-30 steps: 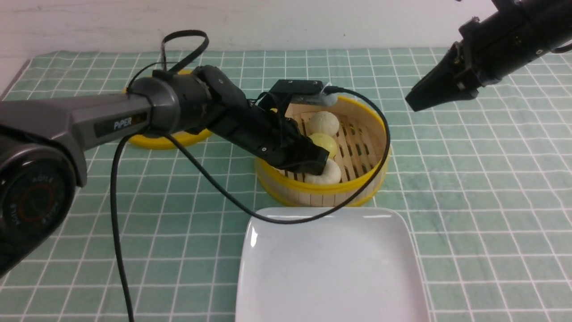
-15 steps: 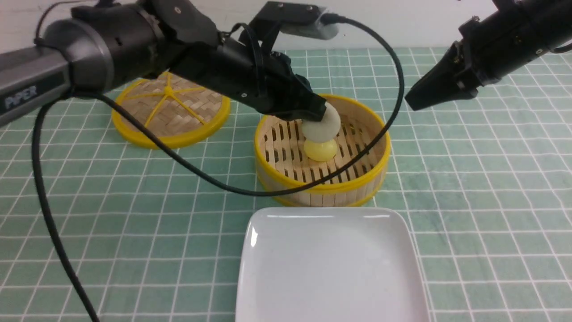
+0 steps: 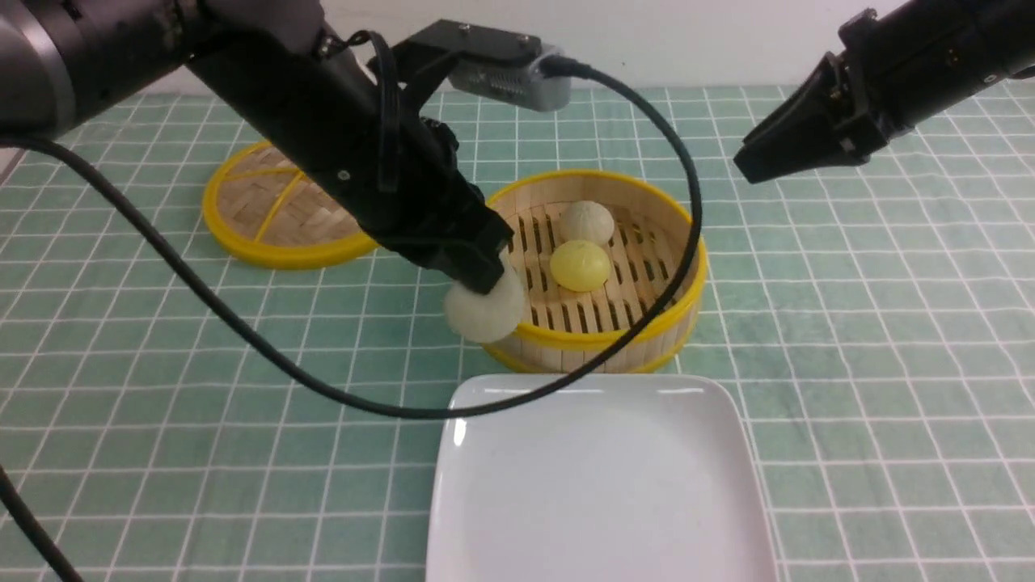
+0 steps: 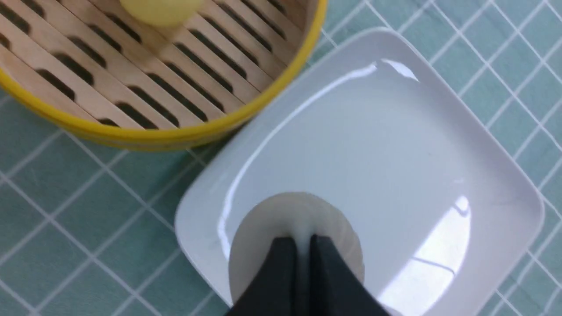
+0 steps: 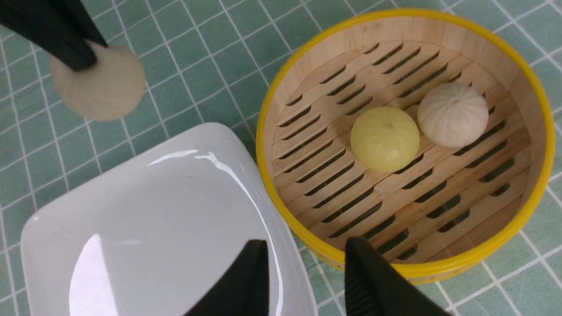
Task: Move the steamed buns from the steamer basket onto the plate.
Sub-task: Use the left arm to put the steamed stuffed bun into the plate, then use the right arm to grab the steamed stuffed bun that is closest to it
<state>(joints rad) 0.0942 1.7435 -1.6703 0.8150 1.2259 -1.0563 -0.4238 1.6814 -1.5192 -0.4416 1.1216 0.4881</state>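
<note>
Off-white bun [image 3: 483, 311] in left jaws, aloft near steamer basket [image 3: 598, 336].

— What's moved since a second ago?
— The left fingers [image 3: 479, 271] were down inside the steamer basket [image 3: 598, 335]. They've lifted one off-white bun [image 3: 485, 311] out and carried it past the near-left rim.
— And inside?
— Two remain, now uncovered: the yellow bun [image 3: 580, 265] and the other off-white bun [image 3: 588, 222].

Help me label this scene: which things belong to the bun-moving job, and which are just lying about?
Job: held off-white bun, yellow bun, second off-white bun, steamer basket, plate, left gripper.
Lying about: woven lid, checked cloth.
</note>
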